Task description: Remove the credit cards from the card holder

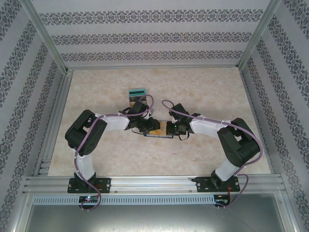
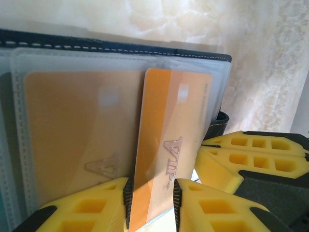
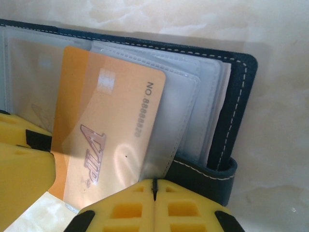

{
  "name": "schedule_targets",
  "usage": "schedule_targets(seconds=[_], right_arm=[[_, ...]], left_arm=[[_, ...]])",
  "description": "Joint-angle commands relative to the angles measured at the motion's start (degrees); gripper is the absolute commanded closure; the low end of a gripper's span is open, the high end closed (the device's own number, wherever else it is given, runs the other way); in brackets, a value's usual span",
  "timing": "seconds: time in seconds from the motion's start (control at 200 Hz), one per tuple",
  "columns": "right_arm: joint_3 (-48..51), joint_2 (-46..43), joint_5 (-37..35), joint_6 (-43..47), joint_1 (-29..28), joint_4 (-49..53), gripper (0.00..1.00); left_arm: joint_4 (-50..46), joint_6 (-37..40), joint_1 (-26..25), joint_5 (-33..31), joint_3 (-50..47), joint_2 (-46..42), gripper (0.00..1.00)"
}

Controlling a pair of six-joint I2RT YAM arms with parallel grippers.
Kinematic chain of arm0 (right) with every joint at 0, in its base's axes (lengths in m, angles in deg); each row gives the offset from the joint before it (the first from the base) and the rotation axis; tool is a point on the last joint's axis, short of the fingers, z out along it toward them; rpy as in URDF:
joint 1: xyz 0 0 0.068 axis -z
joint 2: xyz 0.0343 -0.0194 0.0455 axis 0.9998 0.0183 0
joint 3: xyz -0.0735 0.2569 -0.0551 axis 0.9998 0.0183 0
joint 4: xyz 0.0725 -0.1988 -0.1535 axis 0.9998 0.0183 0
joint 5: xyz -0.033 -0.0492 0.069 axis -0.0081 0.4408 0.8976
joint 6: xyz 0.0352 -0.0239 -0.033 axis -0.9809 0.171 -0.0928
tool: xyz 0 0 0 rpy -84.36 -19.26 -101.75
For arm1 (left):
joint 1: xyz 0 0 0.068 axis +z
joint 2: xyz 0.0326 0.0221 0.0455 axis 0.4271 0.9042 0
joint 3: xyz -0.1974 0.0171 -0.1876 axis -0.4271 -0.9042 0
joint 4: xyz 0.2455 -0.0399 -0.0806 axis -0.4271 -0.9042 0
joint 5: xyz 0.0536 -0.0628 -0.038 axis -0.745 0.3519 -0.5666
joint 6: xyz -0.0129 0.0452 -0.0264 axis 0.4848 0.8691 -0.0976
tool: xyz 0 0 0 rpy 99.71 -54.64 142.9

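The navy card holder point(image 1: 161, 130) lies open on the table between both grippers, its clear sleeves point(image 3: 193, 111) facing up. An orange credit card point(image 2: 166, 145) marked VIP sticks out of a sleeve at a slant. It passes between the fingers of my left gripper point(image 2: 152, 203), whose jaws stand apart on either side of it. A second orange card point(image 2: 77, 140) sits flat inside its sleeve. My right gripper point(image 3: 153, 186) is shut, its tip at the near edge of a sleeve beside the snap tab point(image 3: 212, 176).
Teal, dark and orange cards lie overlapping on the table just behind the left gripper. Patterned walls and a metal frame surround the pale marbled table point(image 1: 217, 96). The two grippers are almost touching over the holder.
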Motion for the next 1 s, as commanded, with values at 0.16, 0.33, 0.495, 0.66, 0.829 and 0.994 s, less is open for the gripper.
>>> schedule_targets(seconds=[0.16, 0.33, 0.495, 0.66, 0.829, 0.994], right_arm=[[-0.4, 1.6, 0.7, -0.1, -0.8, 1.4, 0.94], [-0.6, 1.7, 0.7, -0.2, -0.8, 1.4, 0.94], [-0.4, 1.4, 0.5, 0.0, -0.8, 1.7, 0.94], [-0.2, 1.5, 0.6, -0.1, -0.7, 1.6, 0.94], [-0.1, 1.3, 0.5, -0.2, -0.7, 1.5, 0.94], [0.0, 1.0, 0.4, -0.2, -0.6, 1.5, 0.94]], left_arm=[[-3.3, 3.3, -1.6, -0.2, 2.4, 2.6, 0.67], [0.0, 2.3, -1.9, 2.9, 2.5, 3.8, 0.75], [0.7, 1.9, -1.9, 2.1, 1.7, 3.3, 0.82], [3.0, 0.9, -1.8, 2.1, 0.5, 2.5, 1.0], [0.9, 2.4, -0.6, 0.3, -0.9, -0.5, 1.0], [-2.1, 4.4, 0.9, -1.7, -2.9, -4.1, 1.0]])
